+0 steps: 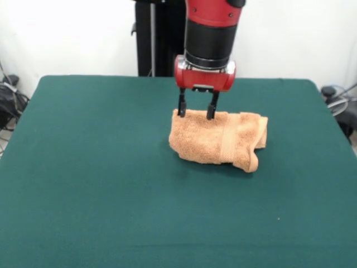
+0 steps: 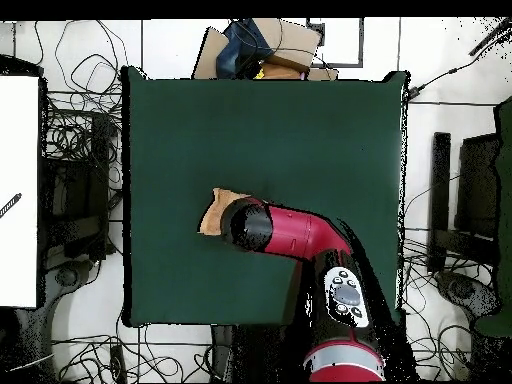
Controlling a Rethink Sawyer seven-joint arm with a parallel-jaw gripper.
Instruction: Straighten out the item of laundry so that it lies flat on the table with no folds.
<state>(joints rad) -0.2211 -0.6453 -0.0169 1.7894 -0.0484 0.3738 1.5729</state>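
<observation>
The towel lies bunched and folded near the middle of the counter, somewhat closer to the far edge where the robot stands, with its woven band running across the folded part. The gripper hangs straight down over the towel's far edge, its two fingers spread apart, tips hovering above the cloth's top fold, not touching it. From overhead, the arm hides most of the towel.
</observation>
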